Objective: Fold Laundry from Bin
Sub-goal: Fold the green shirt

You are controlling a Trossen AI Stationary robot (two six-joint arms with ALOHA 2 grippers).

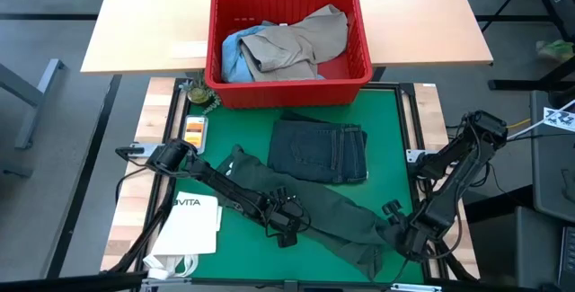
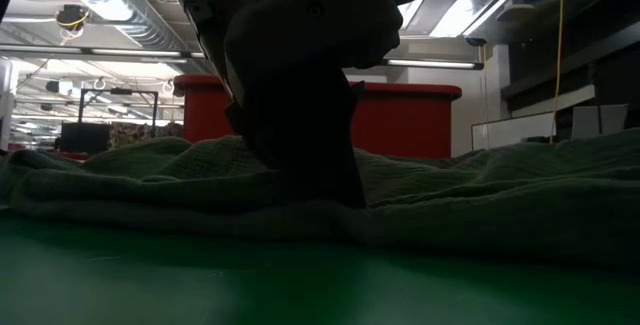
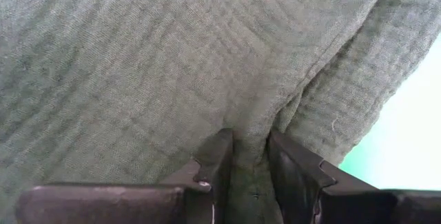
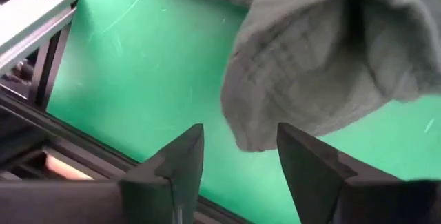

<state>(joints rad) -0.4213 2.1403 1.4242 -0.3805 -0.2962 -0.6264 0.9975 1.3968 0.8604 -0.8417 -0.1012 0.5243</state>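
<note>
Left hand (image 1: 286, 226) is down on the dark green crinkled shirt (image 1: 305, 209), fingers (image 3: 213, 160) narrow and pinching a fold of its fabric. The shirt lies spread diagonally across the front of the green mat (image 1: 395, 121) on the surface. Right hand (image 1: 402, 243) sits at the shirt's front right end, fingers (image 4: 182, 158) apart with nothing between them; the sleeve end (image 4: 324, 79) lies loose just ahead of them. Folded dark denim trousers (image 1: 321, 151) lie mid-mat, behind the shirt. Red ribbed plastic bin (image 1: 287, 48) at the mat's far edge holds a khaki-tan garment (image 1: 296, 45) and a light blue one (image 1: 234, 54). White "VITA" paper bag (image 1: 190, 225) front left.
</note>
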